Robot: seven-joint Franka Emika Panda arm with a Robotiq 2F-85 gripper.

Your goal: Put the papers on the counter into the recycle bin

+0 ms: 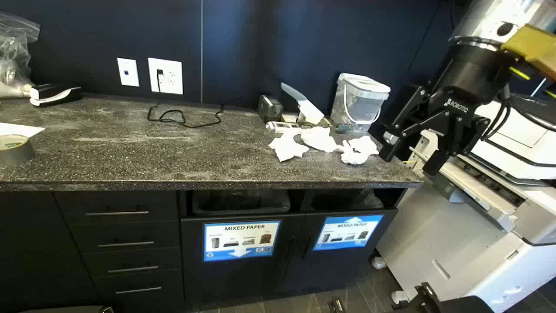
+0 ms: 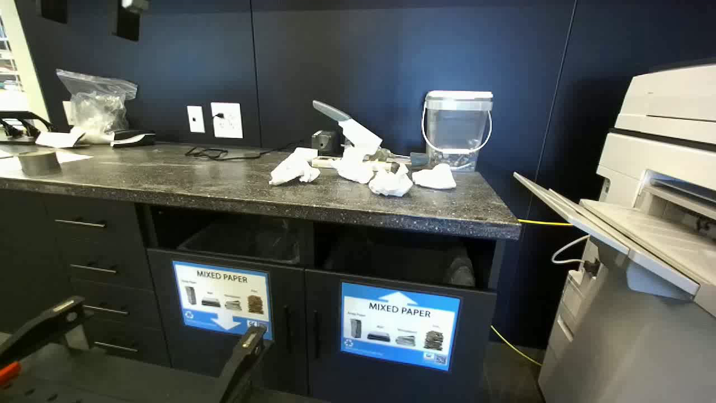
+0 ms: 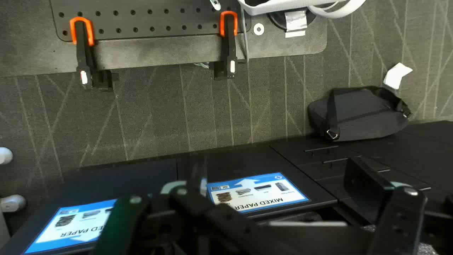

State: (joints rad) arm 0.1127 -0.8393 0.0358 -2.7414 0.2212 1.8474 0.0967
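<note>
Crumpled white paper scraps point(image 1: 318, 139) lie loose on the tabletop point(image 1: 152, 163), right of centre in both exterior views. Step, I judge: the pick. I'd come down on one scrap, pinch a raised fold lightly, avoid the lidded plastic bucket point(image 1: 359, 104) behind, then release well inside the right-hand MIXED PAPER slot point(image 2: 400, 256). Tool point(image 1: 409, 161): slants in from upper right of an exterior view, jaws wide, nothing between; depth unclear to me.
</note>
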